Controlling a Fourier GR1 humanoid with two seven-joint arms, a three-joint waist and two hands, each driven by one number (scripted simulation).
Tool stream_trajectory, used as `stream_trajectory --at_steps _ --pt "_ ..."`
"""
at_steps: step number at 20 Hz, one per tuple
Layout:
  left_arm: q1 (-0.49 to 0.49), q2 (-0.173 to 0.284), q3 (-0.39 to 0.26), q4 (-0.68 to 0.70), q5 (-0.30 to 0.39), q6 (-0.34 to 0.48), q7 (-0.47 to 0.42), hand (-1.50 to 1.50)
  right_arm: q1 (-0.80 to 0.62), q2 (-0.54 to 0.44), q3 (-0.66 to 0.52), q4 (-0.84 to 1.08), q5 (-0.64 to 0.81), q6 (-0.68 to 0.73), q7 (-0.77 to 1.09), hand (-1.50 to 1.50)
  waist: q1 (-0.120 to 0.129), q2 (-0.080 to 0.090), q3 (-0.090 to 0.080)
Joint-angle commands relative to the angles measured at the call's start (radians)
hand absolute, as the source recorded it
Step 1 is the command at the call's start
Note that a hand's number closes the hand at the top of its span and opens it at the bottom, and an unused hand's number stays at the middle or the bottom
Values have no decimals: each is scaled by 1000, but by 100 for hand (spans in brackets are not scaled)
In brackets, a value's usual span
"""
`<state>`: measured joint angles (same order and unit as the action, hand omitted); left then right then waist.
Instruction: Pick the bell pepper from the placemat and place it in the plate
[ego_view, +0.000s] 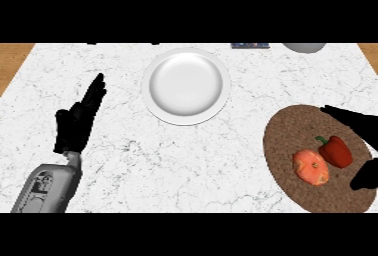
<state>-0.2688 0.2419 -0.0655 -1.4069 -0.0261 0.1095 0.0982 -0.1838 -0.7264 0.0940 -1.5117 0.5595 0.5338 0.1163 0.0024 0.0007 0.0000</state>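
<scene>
A red bell pepper with a green stem lies on the round brown placemat at the right. Beside it, to its left, lies an orange round fruit or vegetable. A white plate sits at the upper middle of the counter with nothing on it. My right hand comes in from the right edge, open, fingers spread around the pepper: one finger above it, the thumb below it, neither touching it. My left hand rests open at the left, fingers straight and pointing away.
The marble counter has wooden edges at both upper corners. A grey bowl-like object and a dark flat item stand at the far edge.
</scene>
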Motion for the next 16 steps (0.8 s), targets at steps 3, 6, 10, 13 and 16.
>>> stream_trajectory --at_steps 3,6,10,13,16 --pt "39 -17 34 22 -5 -38 -66 0 -45 46 1 134 119 -3 -88 -150 1 0 0" --pt "27 17 60 -30 -13 -64 4 0 -11 89 0 160 169 -48 -114 -150 0 0 0" --pt "-8 -19 57 9 -38 -49 -6 0 -74 59 -39 322 212 -57 -221 -150 1 1 0" --pt "21 -52 48 -20 -48 -45 0 0 -14 108 -48 271 245 -90 -201 -150 -2 0 0" --pt "40 4 100 -33 -23 -90 -11 0 -27 112 -60 259 263 -153 -252 150 -1 -1 0"
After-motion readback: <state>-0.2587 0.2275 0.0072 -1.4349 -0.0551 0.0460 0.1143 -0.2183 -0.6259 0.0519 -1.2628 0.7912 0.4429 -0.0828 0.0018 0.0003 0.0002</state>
